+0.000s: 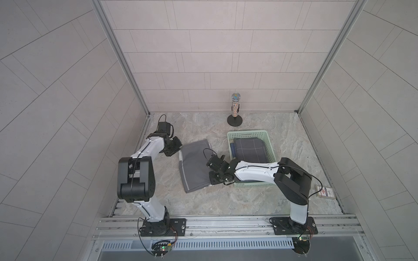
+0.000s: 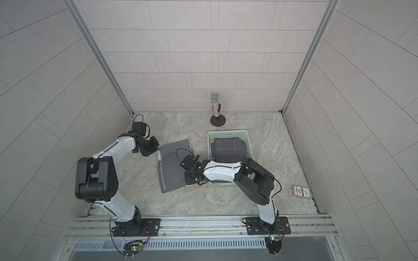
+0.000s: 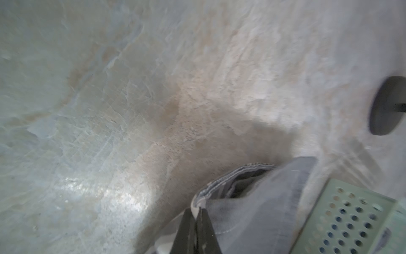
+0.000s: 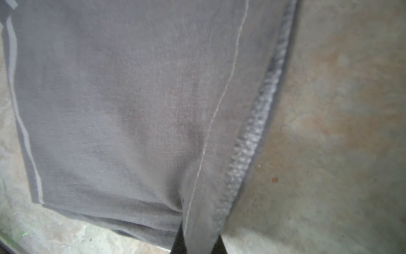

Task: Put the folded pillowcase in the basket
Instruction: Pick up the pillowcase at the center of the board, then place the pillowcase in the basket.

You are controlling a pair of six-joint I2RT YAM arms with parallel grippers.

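Top views: pillowcase (image 1: 194,167) lies just beside basket (image 1: 270,146), not in yet. L wrist: left gripper (image 3: 196,212) clenched on corner away from basket. R wrist: right gripper (image 4: 197,235) pinching edge nearer basket. Best: lift both evenly, fold taut, clear basket

Both top views are looking steeply down from high above the base rail, sharing the whole table (image 1: 248,203); the left wrist camera is sitting close behind the left gripper (image 3: 196,212), seeing the pillowcase (image 3: 252,209) at its fingertips and the basket (image 3: 351,220) beside them; the right wrist camera is sitting close behind the right gripper (image 4: 198,233), sharing that pillowcase ahead of its fingertips.
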